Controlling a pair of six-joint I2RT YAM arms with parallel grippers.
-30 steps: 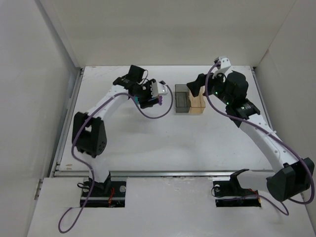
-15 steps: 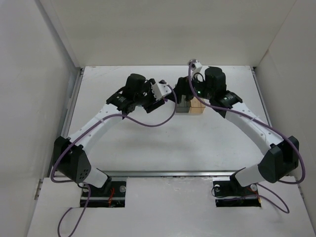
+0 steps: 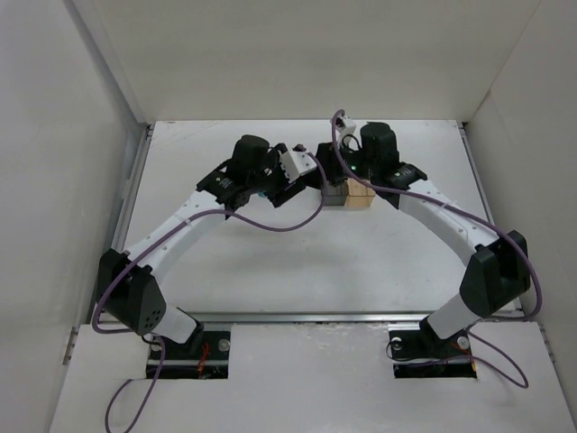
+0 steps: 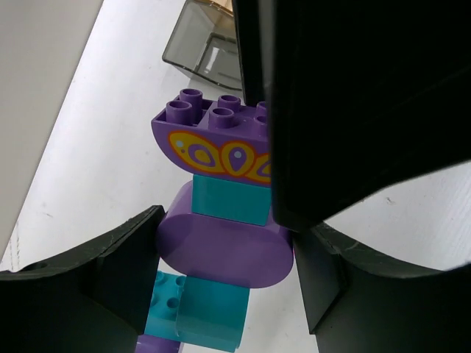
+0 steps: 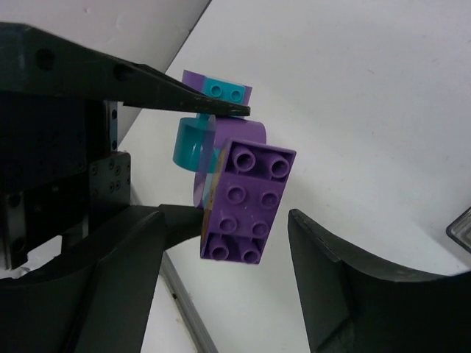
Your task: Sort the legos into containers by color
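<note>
Over white tabletop (image 3: 270, 262), left tool (image 4: 224, 257) clenches lego stack (image 4: 221, 158); right tool (image 5: 227, 220) gapes around it.

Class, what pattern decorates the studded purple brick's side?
A yellow band with purple teardrops on the purple brick, clearest in the left wrist view.

A lab test cell: bare white panel walls (image 3: 306, 54) box in a white table (image 3: 297, 271) bearing robot arms (image 3: 180, 223).
</note>
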